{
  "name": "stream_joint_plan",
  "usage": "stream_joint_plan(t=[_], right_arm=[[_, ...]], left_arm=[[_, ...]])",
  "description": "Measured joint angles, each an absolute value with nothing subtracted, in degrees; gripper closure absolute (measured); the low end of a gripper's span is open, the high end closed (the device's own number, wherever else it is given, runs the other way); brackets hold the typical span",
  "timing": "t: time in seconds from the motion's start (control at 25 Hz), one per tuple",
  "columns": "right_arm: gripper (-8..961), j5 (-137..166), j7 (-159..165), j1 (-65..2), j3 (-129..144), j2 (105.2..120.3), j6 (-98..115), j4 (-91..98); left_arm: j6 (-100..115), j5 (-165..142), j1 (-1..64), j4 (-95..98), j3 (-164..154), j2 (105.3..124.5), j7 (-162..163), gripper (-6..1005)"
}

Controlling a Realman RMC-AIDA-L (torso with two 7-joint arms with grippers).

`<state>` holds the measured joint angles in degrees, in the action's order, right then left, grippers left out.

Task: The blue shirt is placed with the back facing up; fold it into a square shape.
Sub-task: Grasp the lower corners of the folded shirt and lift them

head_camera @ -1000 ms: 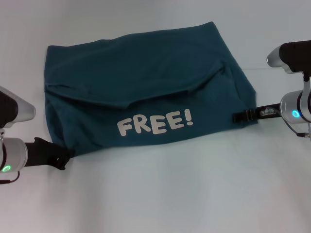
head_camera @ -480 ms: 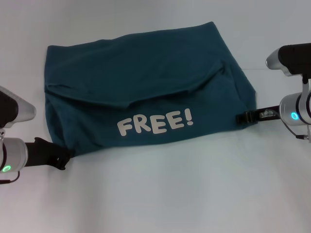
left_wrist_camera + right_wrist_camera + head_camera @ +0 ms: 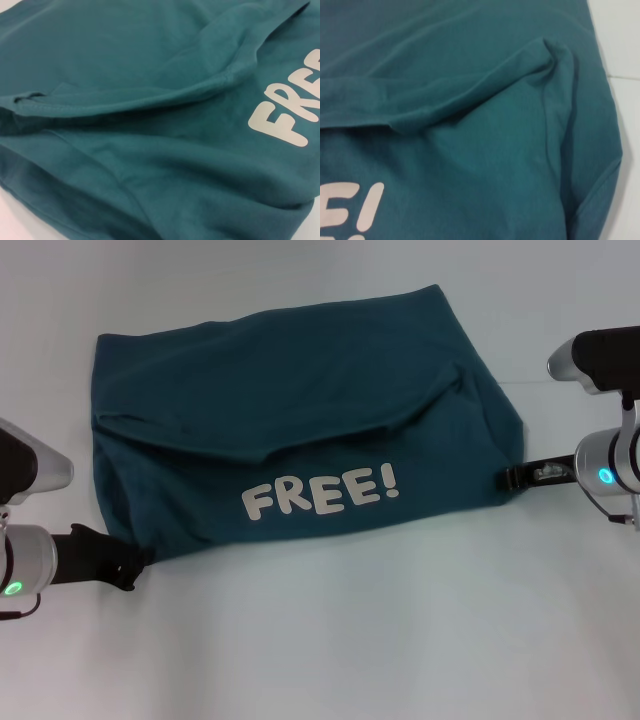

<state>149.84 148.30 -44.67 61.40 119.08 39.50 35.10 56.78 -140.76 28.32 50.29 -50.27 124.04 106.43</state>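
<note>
The blue shirt (image 3: 300, 450), folded and "FREE!" print (image 3: 322, 495) up, lies between my end effectors, long axis side to side. My left end effector (image 3: 125, 568) touches its near-left corner; my right end effector (image 3: 515, 477) sits at its right edge. I cannot tell either one's opening.

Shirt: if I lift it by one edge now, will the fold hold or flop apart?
Probably flops: the shirt is soft cloth, with loose wrinkled layers in the left wrist view. The folded-over flap lies unpinned, so it would likely slide open. It looks light, so a push would probably bunch it rather than move it whole.
</note>
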Motion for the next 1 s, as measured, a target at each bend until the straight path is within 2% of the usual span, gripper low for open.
stream_joint_plan(t=[0.04, 0.16, 0.44, 0.56, 0.84, 1.0], right_arm=[[587, 149.85, 148.22, -44.63, 61.46, 119.09, 39.55, 35.18], [808, 149.85, 148.18, -44.55, 61.50, 119.05, 39.80, 35.39], [869, 149.86, 148.10, -43.96, 62.13, 119.08, 40.40, 36.45], [895, 150.17, 148.13, -42.52, 62.99, 119.67, 40.55, 38.74], [904, 148.00, 148.78, -36.04, 68.34, 120.53, 42.42, 47.04], [904, 144.58, 151.55, -29.21, 75.82, 120.45, 42.98, 55.78]], left_arm=[[56.77, -140.76, 28.30, 50.29, -50.27, 124.06, 106.43, 949], [56.76, -140.75, 28.24, 50.29, -50.25, 124.08, 106.43, 949], [56.79, -140.74, 28.17, 50.27, -50.11, 124.11, 106.43, 949], [57.01, -140.74, 28.12, 50.37, -50.10, 124.10, 106.44, 949], [59.09, -140.38, 27.21, 51.60, -49.92, 124.31, 106.44, 949], [61.68, -139.62, 25.43, 53.86, -50.37, 124.51, 106.33, 949]])
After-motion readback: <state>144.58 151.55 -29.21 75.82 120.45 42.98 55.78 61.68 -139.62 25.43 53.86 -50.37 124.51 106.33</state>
